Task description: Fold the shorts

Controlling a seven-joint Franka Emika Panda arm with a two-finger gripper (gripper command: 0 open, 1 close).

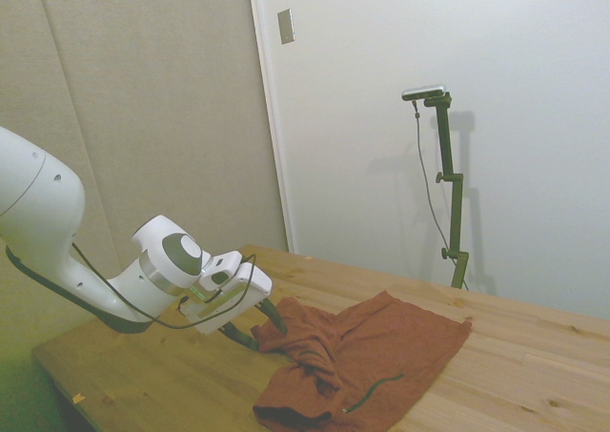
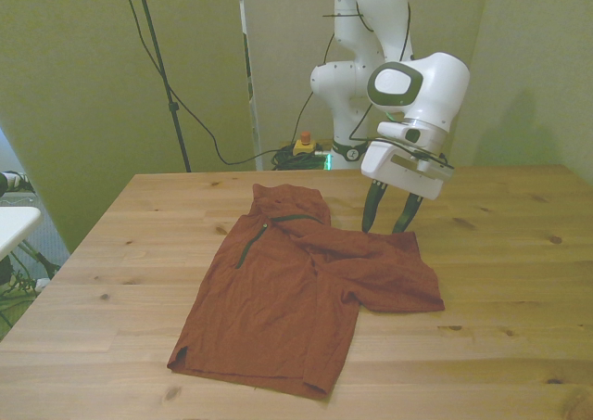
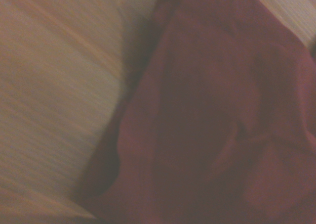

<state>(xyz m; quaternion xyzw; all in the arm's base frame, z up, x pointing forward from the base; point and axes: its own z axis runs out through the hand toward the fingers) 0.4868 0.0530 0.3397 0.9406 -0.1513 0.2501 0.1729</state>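
The rust-red shorts (image 2: 278, 295) lie rumpled on the wooden table (image 2: 500, 262), with a thin dark green pocket line near their far edge. One flap of cloth (image 2: 394, 276) is spread toward the front view's right. My gripper (image 2: 385, 227) hangs just above that flap's far edge. It is open, its two dark fingers (image 2: 373, 207) apart and pointing down with nothing between them. In the side view the gripper (image 1: 269, 337) stands at the left end of the shorts (image 1: 376, 356). The blurred wrist view shows the shorts (image 3: 217, 115) beside bare wood.
Bare table (image 1: 534, 356) extends on all sides of the cloth. Behind the far edge sit cables and a small box with a red button (image 2: 303, 145). A white surface (image 2: 14, 223) juts in at the front view's left edge.
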